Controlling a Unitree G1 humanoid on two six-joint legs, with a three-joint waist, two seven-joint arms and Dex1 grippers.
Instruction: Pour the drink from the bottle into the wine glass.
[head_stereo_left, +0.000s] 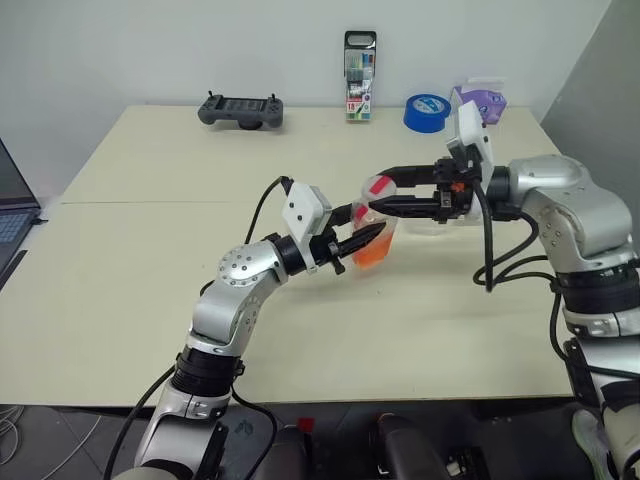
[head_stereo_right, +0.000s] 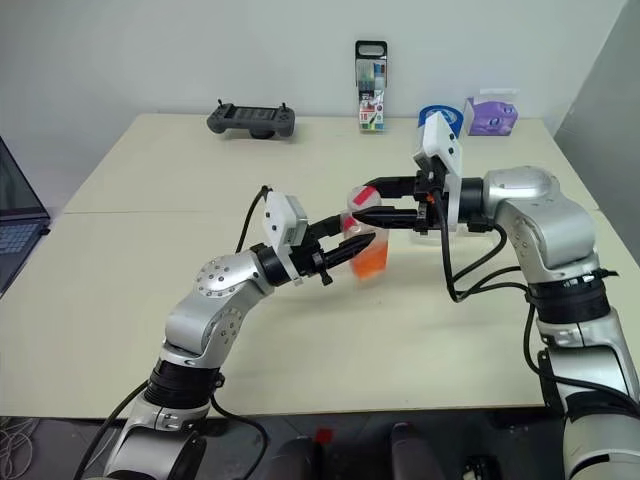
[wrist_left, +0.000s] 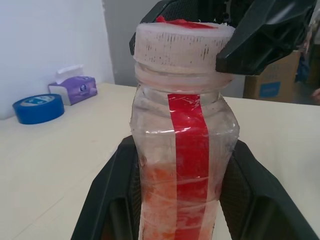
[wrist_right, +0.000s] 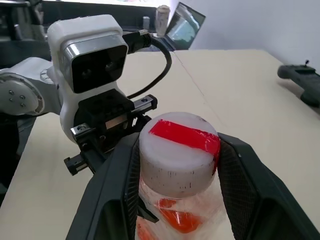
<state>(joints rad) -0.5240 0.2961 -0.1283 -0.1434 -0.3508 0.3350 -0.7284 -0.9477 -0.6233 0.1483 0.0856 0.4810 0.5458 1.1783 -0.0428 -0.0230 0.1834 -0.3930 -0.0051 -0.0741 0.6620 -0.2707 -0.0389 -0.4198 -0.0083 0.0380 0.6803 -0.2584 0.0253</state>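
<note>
Centrally, in the middle of the head view: bottle (head_stereo_left: 375, 232), upright, part-filled with orange-red drink (head_stereo_left: 372, 251). Left gripper (head_stereo_left: 368, 236), fingers pressed onto the bottle's body. Right gripper (head_stereo_left: 385, 196), fingers pinching the pale cap (wrist_right: 179, 152) from either side. Upper frame, table (head_stereo_left: 150, 290) back edge: controller (head_stereo_left: 241, 110), pen case (head_stereo_left: 360, 75), blue tape roll (head_stereo_left: 427, 111).

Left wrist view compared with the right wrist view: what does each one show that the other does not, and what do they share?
The left wrist view alone has the blue tape roll and purple tissue box. The right wrist view alone has the laptop, the black controller and the left gripper's camera housing. Both share the bottle with its cap, the left gripper shut on its body, the right gripper around the cap.
</note>
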